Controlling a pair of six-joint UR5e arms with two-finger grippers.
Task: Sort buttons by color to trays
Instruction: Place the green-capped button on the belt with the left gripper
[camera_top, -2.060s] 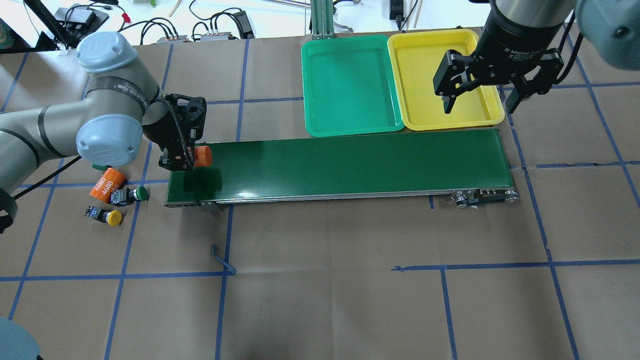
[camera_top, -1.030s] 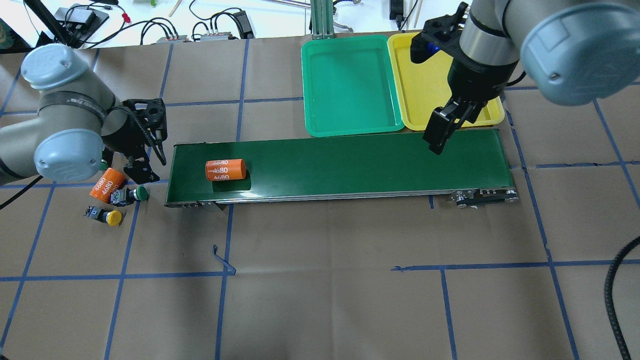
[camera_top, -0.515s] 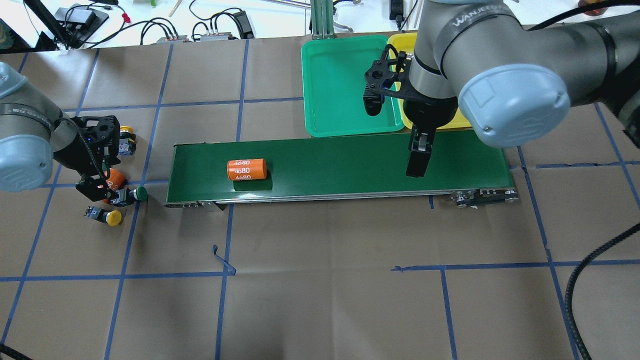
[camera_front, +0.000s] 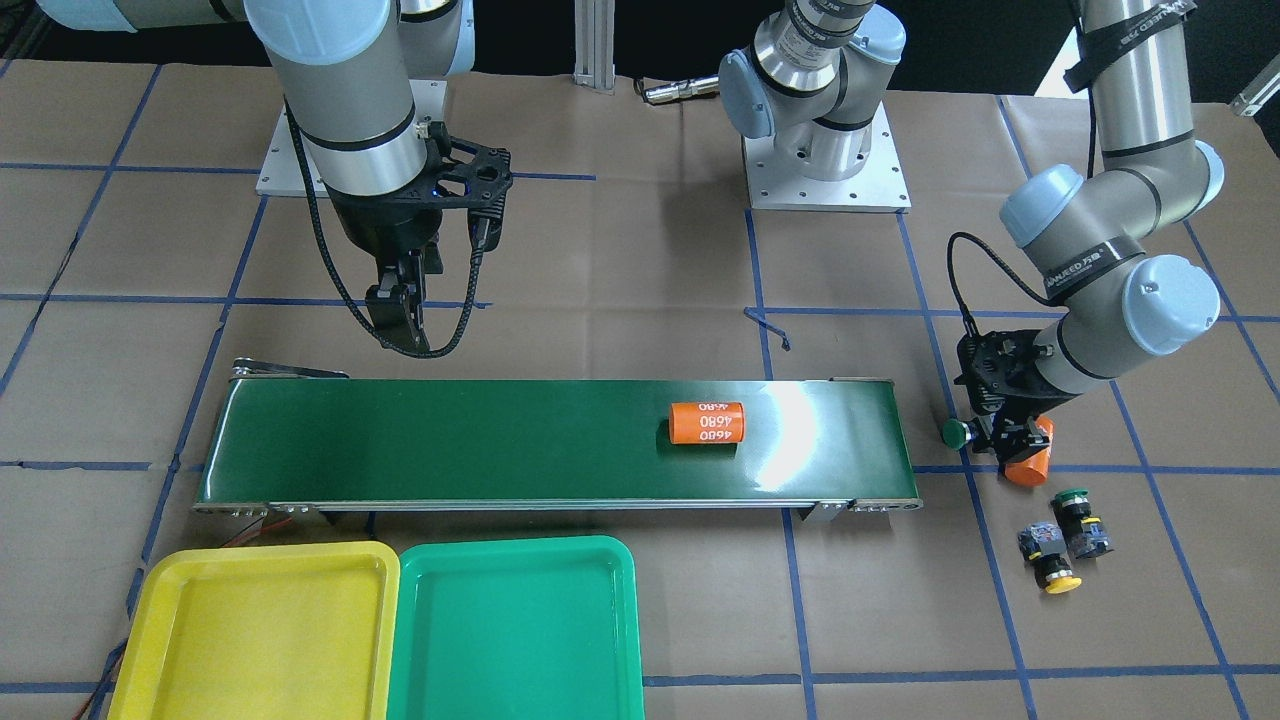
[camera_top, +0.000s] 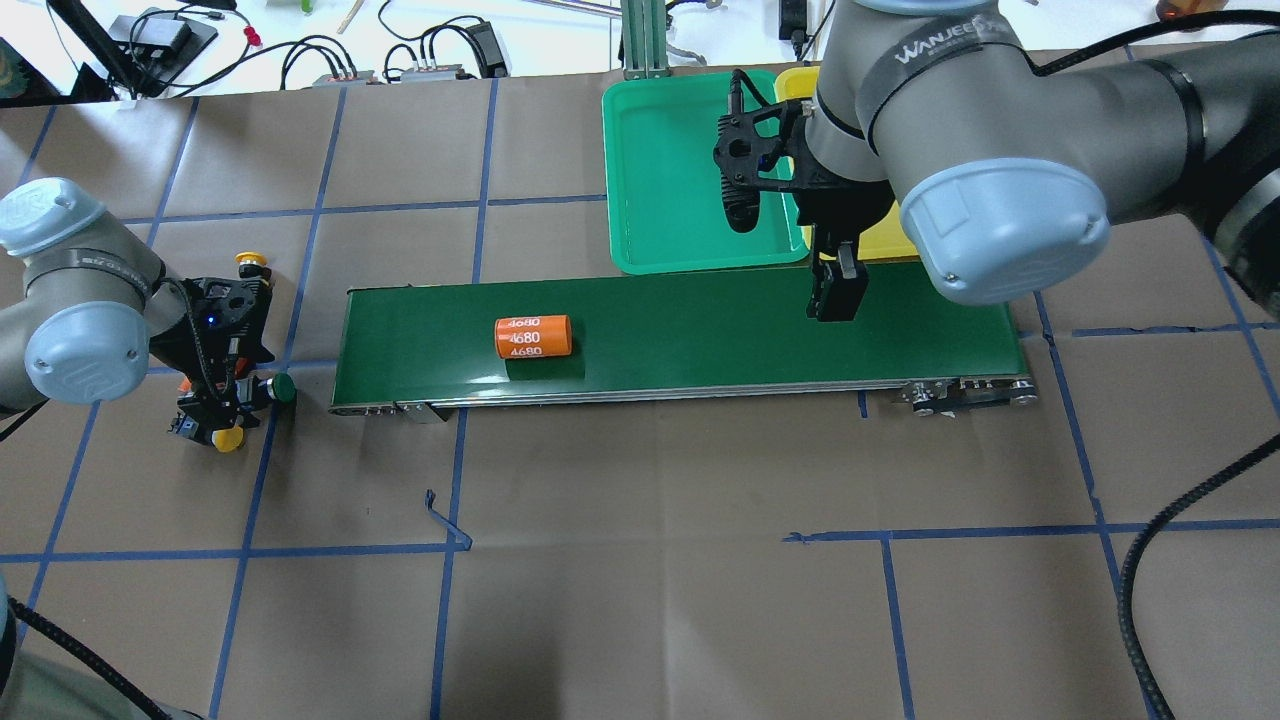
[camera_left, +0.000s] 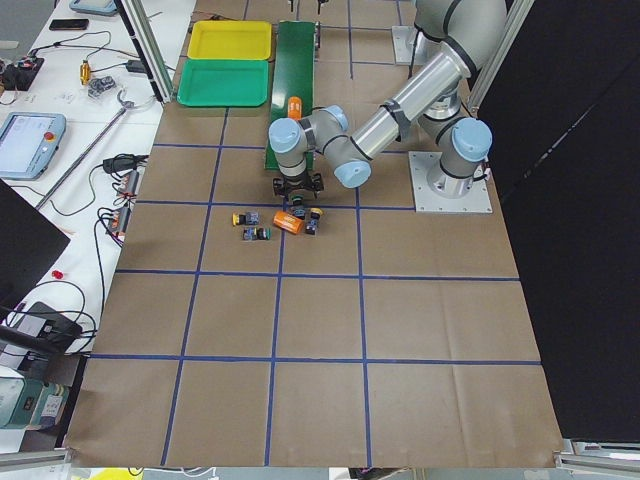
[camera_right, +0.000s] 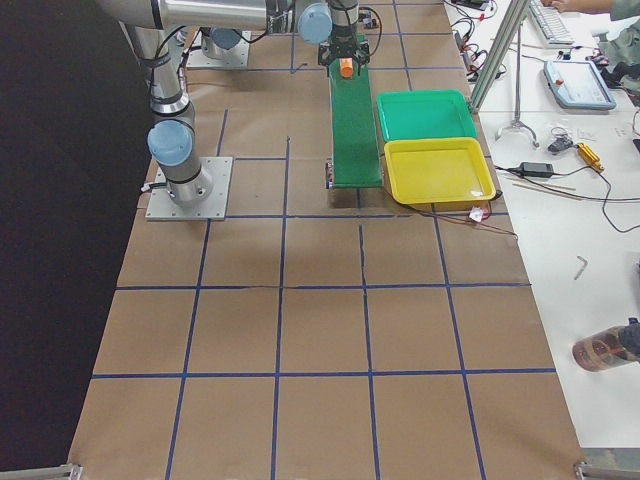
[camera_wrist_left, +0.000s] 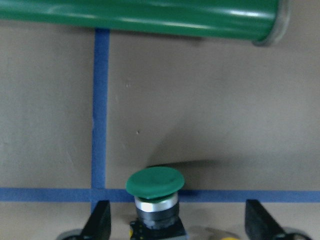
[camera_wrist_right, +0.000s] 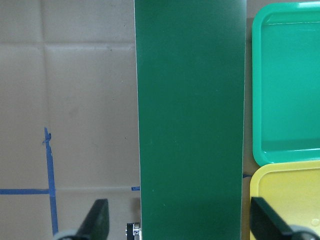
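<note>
A green button (camera_wrist_left: 155, 182) stands between the wide-apart fingers (camera_wrist_left: 100, 220) of my left gripper (camera_top: 215, 392), which is open and low over it (camera_top: 283, 388), just off the belt's left end. Beside that gripper on the paper lies a yellow button (camera_top: 228, 440). Farther out are another yellow button (camera_top: 250, 262) and a second green button (camera_front: 1072, 497). The green tray (camera_top: 680, 170) and the yellow tray (camera_front: 255, 630) sit side by side beyond the belt. My right gripper (camera_top: 835, 295) is open and holds nothing, above the belt's right part near the trays.
A long dark-green conveyor belt (camera_top: 700, 330) carries an orange cylinder marked 4680 (camera_top: 533, 337) left of its middle. A second orange cylinder (camera_front: 1030, 465) lies under my left wrist. A curl of blue tape (camera_top: 440, 515) sticks up in front of the belt.
The orange cylinder has ridden rightward along the belt after my left gripper let it go. My left gripper moved off the belt and down around the green button. My right arm swung over the belt.
</note>
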